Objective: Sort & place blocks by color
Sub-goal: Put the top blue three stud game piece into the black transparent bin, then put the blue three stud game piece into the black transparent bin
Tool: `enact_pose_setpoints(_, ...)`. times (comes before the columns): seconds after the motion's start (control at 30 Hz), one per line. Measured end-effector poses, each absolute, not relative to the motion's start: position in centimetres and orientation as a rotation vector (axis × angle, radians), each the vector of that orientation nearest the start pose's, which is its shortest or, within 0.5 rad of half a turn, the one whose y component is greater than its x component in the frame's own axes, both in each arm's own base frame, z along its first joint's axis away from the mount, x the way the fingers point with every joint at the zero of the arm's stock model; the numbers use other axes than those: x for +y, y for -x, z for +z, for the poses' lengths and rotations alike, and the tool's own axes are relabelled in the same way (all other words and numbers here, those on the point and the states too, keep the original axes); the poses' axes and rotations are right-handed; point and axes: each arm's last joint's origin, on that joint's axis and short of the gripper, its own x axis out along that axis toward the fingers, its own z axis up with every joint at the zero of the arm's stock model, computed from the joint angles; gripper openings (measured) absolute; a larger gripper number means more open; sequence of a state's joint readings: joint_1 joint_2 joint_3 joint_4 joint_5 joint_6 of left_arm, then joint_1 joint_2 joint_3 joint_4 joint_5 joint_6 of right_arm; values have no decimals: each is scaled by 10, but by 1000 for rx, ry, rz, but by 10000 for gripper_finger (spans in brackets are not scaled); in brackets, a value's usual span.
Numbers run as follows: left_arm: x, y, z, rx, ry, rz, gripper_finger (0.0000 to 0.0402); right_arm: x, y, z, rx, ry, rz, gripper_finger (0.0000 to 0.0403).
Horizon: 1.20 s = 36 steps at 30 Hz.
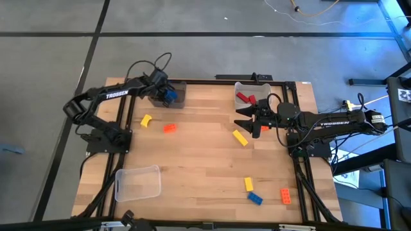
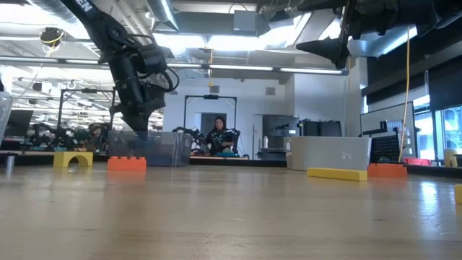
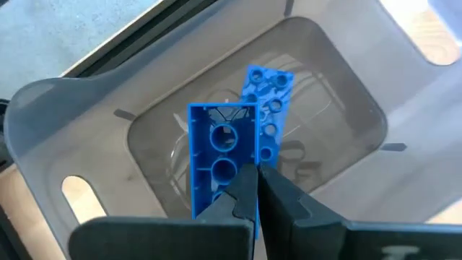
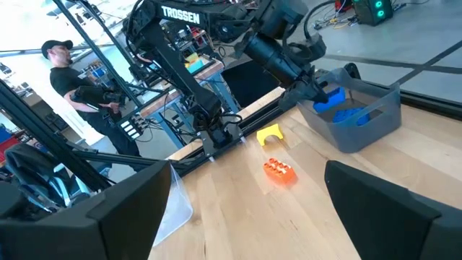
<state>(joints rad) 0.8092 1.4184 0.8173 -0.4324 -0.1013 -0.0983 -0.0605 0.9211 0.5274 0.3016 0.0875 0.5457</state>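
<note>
My left gripper (image 1: pixel 168 95) is at the table's far left, over a grey bin (image 1: pixel 180 99), shut on a blue block (image 3: pixel 222 148). Another blue block (image 3: pixel 268 94) lies inside that bin. My right gripper (image 1: pixel 246 119) hangs open above the table's right middle, beside a clear bin (image 1: pixel 257 86) holding red blocks (image 1: pixel 244 97); it holds nothing. A yellow block (image 1: pixel 239 136) lies on the table just nearer than its fingers. Also loose on the table are a yellow block (image 1: pixel 146 120), an orange block (image 1: pixel 169 128), and a yellow (image 1: pixel 248 185), a blue (image 1: pixel 255 197) and an orange block (image 1: pixel 285 196). My left gripper pinches the blue block between its two fingers (image 3: pixel 278 198), on one long side wall near an end (image 3: pixel 253 162). The fingers come from above, pointing down into the bin. The block's hollow underside faces the wrist camera, and it hangs clear above the bin floor.
An empty clear bin (image 1: pixel 137 183) sits at the near left. Black frame rails (image 1: pixel 212 80) run along the table's edges. Bare wood lies in the table's middle. A person (image 2: pixel 219 137) shows in the room beyond, and another person (image 4: pixel 76 87) stands past the table's left.
</note>
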Motion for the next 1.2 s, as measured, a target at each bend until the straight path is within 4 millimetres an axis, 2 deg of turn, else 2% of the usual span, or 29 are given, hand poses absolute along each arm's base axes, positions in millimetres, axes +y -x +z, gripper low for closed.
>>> enact_pose_setpoints(0.3,197,-179,192,973,420,945,11,-15,-205,266,49,-543,-169,367)
enact_pose_setpoints(0.63,197,-179,196,952,413,949,133,-15,-205,266,49,-543,-169,367)
enact_pose_setpoints(0.7,197,-180,206,914,414,938,152,-15,-205,266,49,-543,-169,367)
enact_pose_setpoints(0.83,195,-184,242,744,452,844,169,-15,-205,267,46,-543,-168,367)
enact_pose_setpoints(0.93,182,-187,272,548,463,701,170,-15,-205,269,22,-542,-164,367)
enact_pose_setpoints(1.0,166,-190,290,433,447,592,170,-15,-205,271,-2,-540,-171,367)
enact_pose_setpoints(1.1,135,-194,309,291,404,456,167,-16,-206,275,-41,-539,-170,367)
enact_pose_setpoints(1.2,98,-197,319,133,361,318,166,-16,-205,279,-83,-529,-159,367)
